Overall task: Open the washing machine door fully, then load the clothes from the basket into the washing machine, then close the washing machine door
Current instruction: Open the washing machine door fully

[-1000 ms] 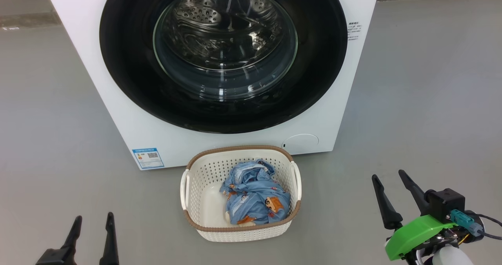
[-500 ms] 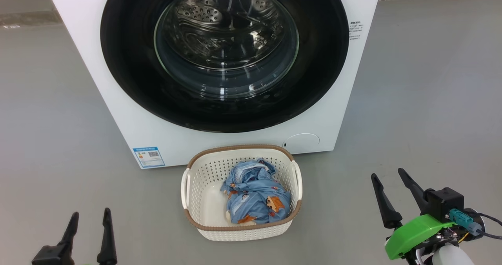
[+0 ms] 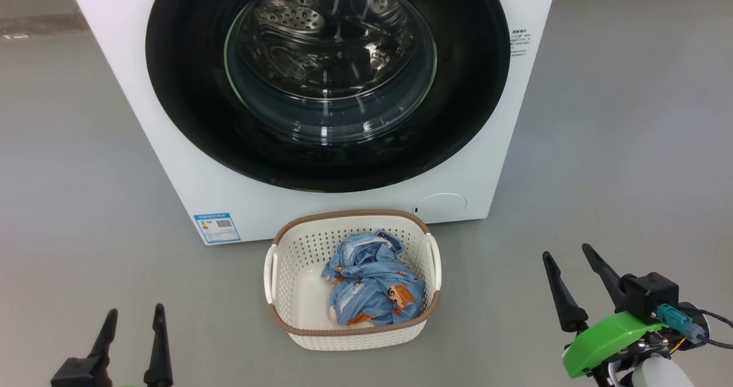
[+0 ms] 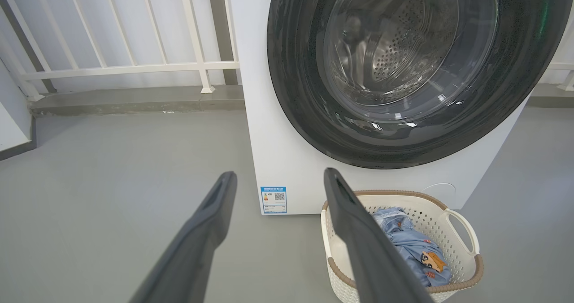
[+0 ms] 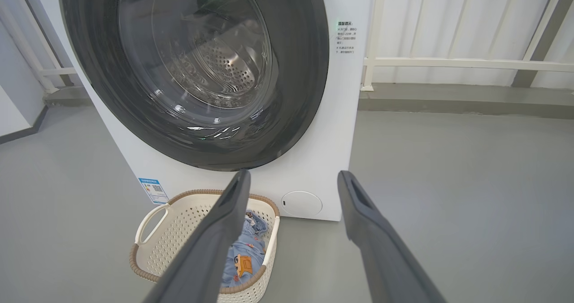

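The left fingers stand apart, holding nothing. The right fingers are spread too, empty. Between the two pairs, a little ahead of their tips, the basket sits on the floor with the clothes bunched inside. Further ahead of the fingers, just behind the basket, stands the washer, its door shut, the drum visible through it.

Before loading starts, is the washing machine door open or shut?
Shut. The washing machine door lies flush against the washing machine's white front, and the drum is seen through its glass window.
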